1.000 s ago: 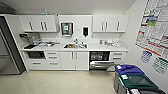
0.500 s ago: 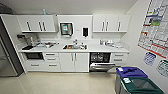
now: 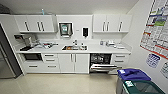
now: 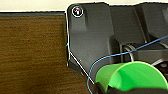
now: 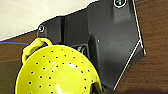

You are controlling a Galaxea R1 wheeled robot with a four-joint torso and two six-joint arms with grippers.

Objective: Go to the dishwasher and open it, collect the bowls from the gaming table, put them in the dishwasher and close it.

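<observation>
The dishwasher (image 3: pixel 101 60) stands open under the white counter, right of the sink, with its door (image 3: pixel 103 67) folded down and dark racks showing. The bright green bowl (image 4: pixel 132 76) hangs close before the left wrist camera, and my left gripper (image 4: pixel 125 90) is shut on its rim. My right gripper (image 5: pixel 98 88) is shut on the yellow bowl (image 5: pixel 56 72), which has small holes and a loop handle. A brown wood-grain surface lies below both bowls. The gaming table is out of view.
Two bins stand at the lower right, one with a blue lid (image 3: pixel 133 74) and one with a green lid (image 3: pixel 140 87). A steel fridge (image 3: pixel 6 60) lines the left wall. Pale floor (image 3: pixel 65 83) stretches up to the cabinets. Posters (image 3: pixel 156 32) hang on the right wall.
The whole head view has shifted slightly as the camera drew nearer the kitchen counter; the bins sit lower and further right in the picture. The dishwasher stays open.
</observation>
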